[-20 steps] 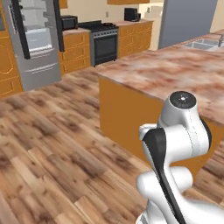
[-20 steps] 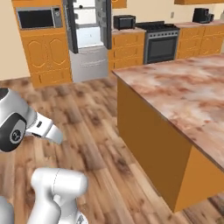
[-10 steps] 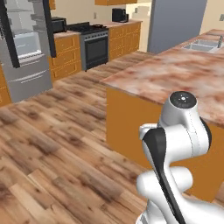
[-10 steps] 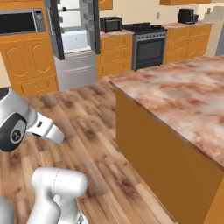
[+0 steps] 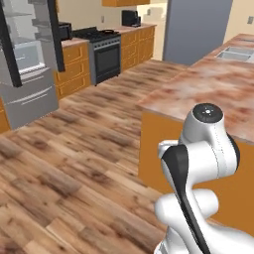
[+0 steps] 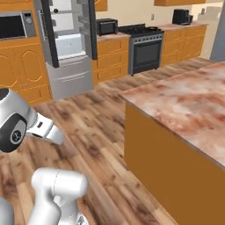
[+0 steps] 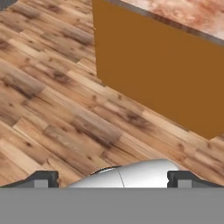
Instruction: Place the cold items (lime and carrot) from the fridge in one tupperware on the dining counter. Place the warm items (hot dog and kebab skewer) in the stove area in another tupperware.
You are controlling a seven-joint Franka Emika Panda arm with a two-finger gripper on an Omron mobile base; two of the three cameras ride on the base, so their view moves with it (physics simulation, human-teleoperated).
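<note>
Gripper (image 7: 113, 178) jaws wide apart, holding nothing, aimed down at wood floor (image 7: 57, 96). Dining counter (image 7: 166, 65) just ahead of it. Fridge (image 6: 66, 44) far off, doors open; contents too small to tell.

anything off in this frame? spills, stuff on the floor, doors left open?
One thing: the fridge against the far wall has its upper doors standing open, lit shelves exposed. That fits the task, since the cold items come from there. Otherwise nothing stands out: wood floor bare, no spills, island counter top bare where visible, stove shut. Gripper jaws open, holding nothing.
</note>
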